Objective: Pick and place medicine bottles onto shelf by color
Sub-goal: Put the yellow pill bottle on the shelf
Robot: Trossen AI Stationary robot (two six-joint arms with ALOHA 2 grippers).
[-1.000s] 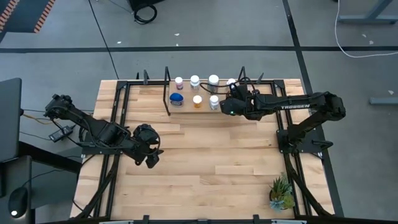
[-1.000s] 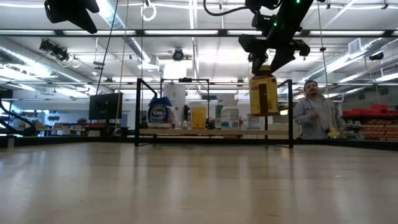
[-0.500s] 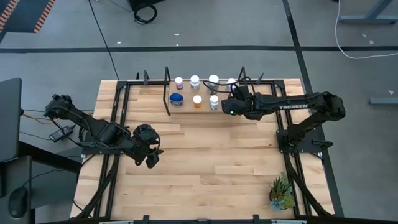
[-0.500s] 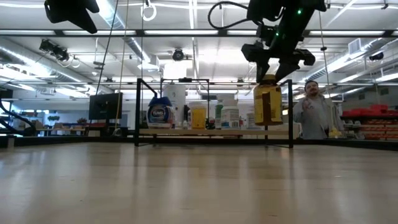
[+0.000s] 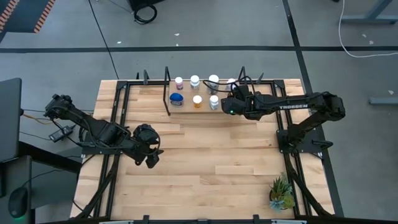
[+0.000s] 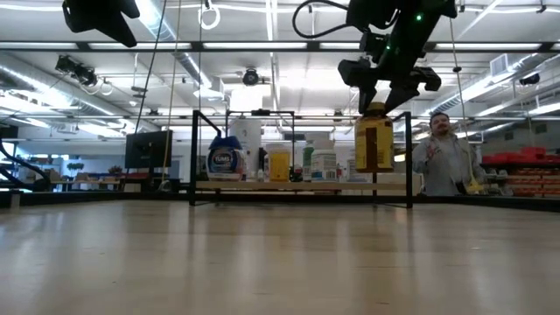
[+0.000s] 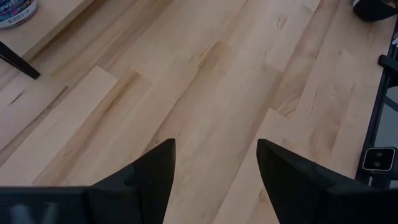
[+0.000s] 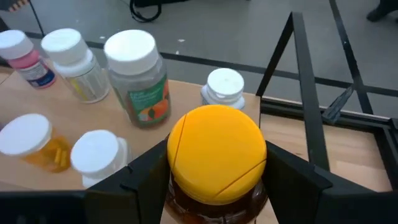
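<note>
Seven medicine bottles (image 5: 194, 81) stood on the shelf (image 5: 186, 107). The right gripper (image 8: 214, 177), jaws clamped on the amber-yellow bottle (image 8: 216, 155), held it above the shelf's right end, unplaced. The left gripper (image 7: 214, 165) hung over the left part of the table, jaws apart and empty.

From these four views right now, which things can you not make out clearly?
- High view: the yellow-capped bottle is hidden under the right hand.
- Low view: whether that bottle's base touches the shelf cannot be told; it is far off.
- Right wrist view: the bottle's body is cut off by the picture's edge and the fingers.
- Left wrist view: the blue-lidded bottle is cut by the picture's corner; its label is unreadable.
</note>
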